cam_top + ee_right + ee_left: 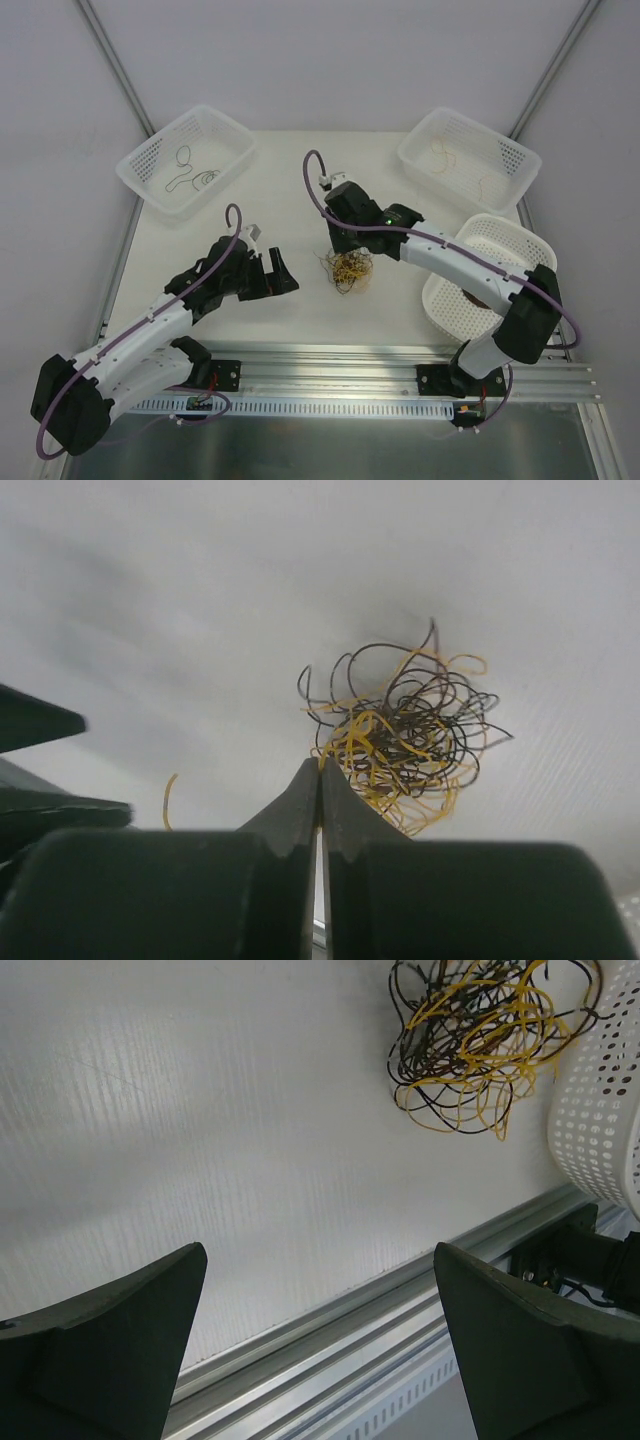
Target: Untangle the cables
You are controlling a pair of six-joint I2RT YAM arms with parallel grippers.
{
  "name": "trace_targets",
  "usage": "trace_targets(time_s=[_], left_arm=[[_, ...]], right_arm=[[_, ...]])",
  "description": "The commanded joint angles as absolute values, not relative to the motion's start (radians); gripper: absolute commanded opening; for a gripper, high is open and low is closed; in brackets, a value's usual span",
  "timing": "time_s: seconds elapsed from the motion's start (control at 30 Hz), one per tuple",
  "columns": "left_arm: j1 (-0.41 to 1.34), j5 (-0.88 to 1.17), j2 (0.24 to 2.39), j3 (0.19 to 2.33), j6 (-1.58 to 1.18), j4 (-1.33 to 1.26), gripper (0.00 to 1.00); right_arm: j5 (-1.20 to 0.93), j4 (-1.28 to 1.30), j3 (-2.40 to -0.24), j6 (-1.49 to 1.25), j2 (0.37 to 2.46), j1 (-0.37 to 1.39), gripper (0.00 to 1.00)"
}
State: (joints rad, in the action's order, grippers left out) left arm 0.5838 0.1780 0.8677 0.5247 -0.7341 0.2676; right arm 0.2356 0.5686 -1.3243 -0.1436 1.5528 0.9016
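Observation:
The cables [350, 270] lie as one tangle of thin yellow, brown and black strands on the white table, between the two arms. My right gripper [345, 256] points down at the tangle's edge. In the right wrist view its jaws [320, 767] are pressed together at the near edge of the cables [405, 730], and a yellow strand runs out from their tip. My left gripper [284, 272] stands wide open to the left of the tangle, holding nothing. The left wrist view shows its fingers [130, 1330] far apart and the cables [480, 1050] at the top right.
A white basket [150, 165] at the back left holds a few dark strands [190, 178]. A second basket [510, 150] at the back right holds tan strands [445, 155]. A third basket [500, 240] stands right of the tangle. A metal rail [350, 360] runs along the near edge.

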Motion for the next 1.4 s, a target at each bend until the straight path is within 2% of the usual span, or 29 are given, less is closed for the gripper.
trace_targets(time_s=[0.0, 0.2, 0.43, 0.7, 1.0, 1.17, 1.37], left_arm=[[0.594, 0.21, 0.884, 0.595, -0.68, 0.244, 0.99], [0.598, 0.218, 0.881, 0.652, -0.583, 0.189, 0.99], [0.609, 0.183, 0.851, 0.617, -0.535, 0.028, 0.99], [0.624, 0.046, 0.952, 0.584, -0.555, -0.109, 0.92], [0.753, 0.163, 1.061, 0.552, -0.514, -0.354, 0.91], [0.756, 0.069, 1.01, 0.435, -0.592, -0.353, 0.89], [0.756, -0.017, 0.934, 0.374, -0.589, -0.222, 0.88]], right_arm=[[0.194, 0.63, -1.5, -0.012, 1.467, 0.925, 0.01], [0.026, 0.677, -1.608, 0.061, 1.431, 0.927, 0.01], [-0.129, 0.6, -1.612, 0.063, 1.382, 0.93, 0.01], [-0.232, 0.551, -1.652, 0.041, 1.376, 0.934, 0.01], [-0.23, 0.528, -1.654, 0.035, 1.361, 0.934, 0.01], [-0.172, 0.532, -1.628, 0.044, 1.336, 0.936, 0.01], [-0.132, 0.535, -1.621, 0.063, 1.312, 0.934, 0.01]])
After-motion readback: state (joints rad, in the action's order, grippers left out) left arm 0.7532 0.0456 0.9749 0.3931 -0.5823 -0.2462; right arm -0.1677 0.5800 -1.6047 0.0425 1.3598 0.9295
